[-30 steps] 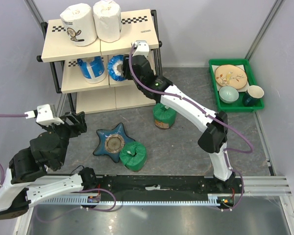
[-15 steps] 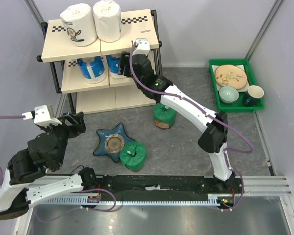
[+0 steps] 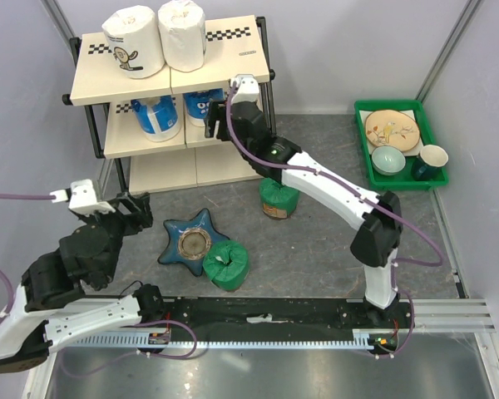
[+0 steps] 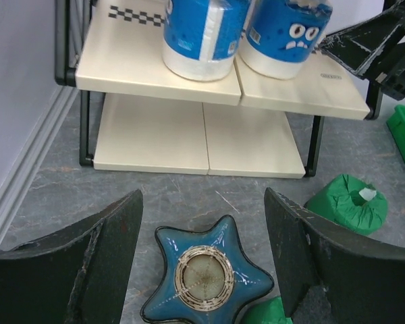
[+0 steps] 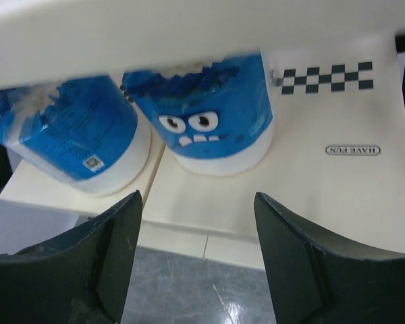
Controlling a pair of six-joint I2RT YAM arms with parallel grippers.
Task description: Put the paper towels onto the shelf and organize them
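"Blue wrap with a white band at the foot, those two fat paper towel rolls. How do they stand?"

"On end, long axis straight up, close side by side on the middle board of the cream three-tier shelf (image 3: 233,54) with the black tube frame. The left blue roll (image 4: 204,34) sits on the left half. The right blue roll (image 5: 209,115) sits just past the seam, its printed monster face turned toward the front edge."

"And the white ones?"

"The white roll with the cartoon figure (image 3: 133,41) and the plain white roll (image 3: 181,35) stand upright too, cores to the ceiling, close together near the middle of the top board."

"The green pair?"

"Both down on the grey table. One green roll (image 3: 278,198) stands near the shelf's front right leg, partly behind the right arm. The other green roll (image 3: 226,264) stands upright right beside the blue star-shaped dish (image 3: 193,241)."

"The grippers?"

"The right gripper (image 5: 196,202) faces the monster roll at the middle board's front edge, fingers spread wide, nothing between them. The left gripper (image 4: 202,202) hangs over the table above the star dish, equally wide and empty."
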